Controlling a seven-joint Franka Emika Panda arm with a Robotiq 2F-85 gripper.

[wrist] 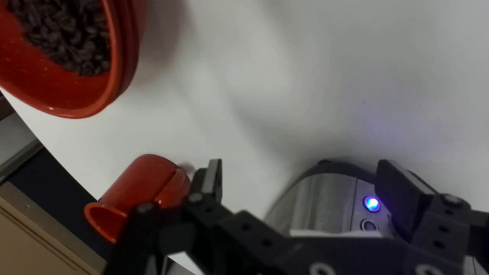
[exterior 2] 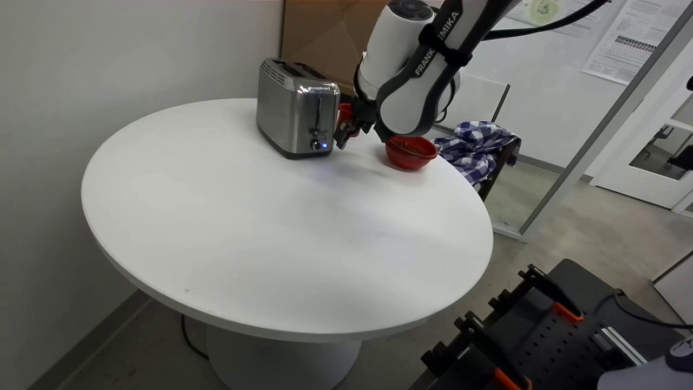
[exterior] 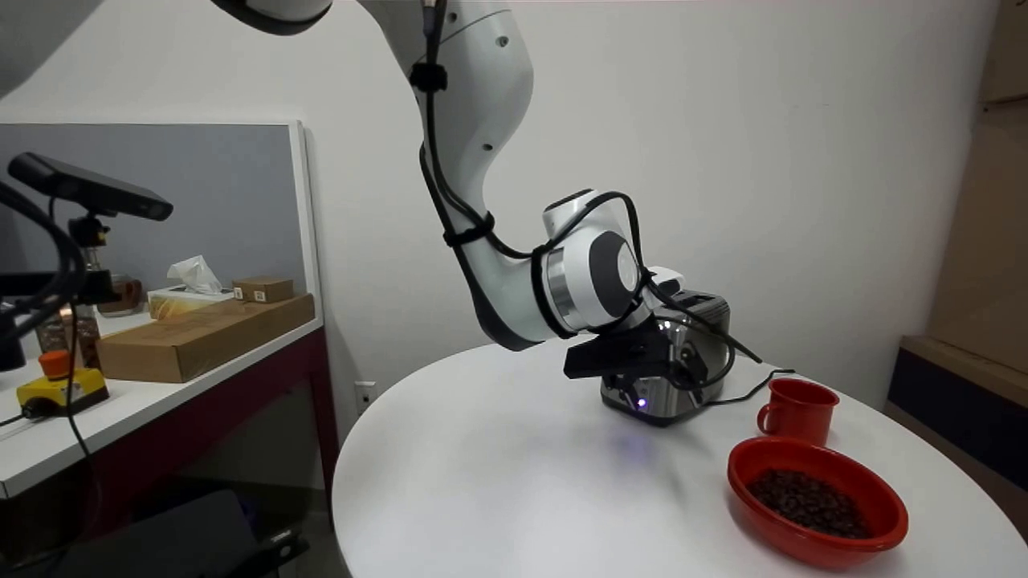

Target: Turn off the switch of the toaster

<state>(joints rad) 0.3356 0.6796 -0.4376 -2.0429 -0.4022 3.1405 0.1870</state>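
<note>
The silver toaster (exterior 2: 279, 111) stands upright on the round white table (exterior 2: 243, 260). Its end face has a lever slot (exterior 2: 318, 111), a knob (exterior 2: 315, 144) and a blue-lit button (exterior 2: 324, 145). In the wrist view the toaster (wrist: 313, 202) lies below the jaws, with the lit button (wrist: 371, 203) and another round button (wrist: 368, 225) beside the right-hand finger. That finger hides part of the control panel. My gripper (wrist: 300, 166) is wide open and empty, at the toaster's control end. In an exterior view the arm hides part of the toaster (exterior: 711, 309). I cannot tell if a finger touches it.
A red mug (exterior: 799, 411) stands beside the toaster, near the left-hand finger in the wrist view. A red bowl (exterior: 819, 538) of dark beans sits near the table edge. The toaster's black cord (exterior: 751, 393) runs behind it. A wall rises behind the table.
</note>
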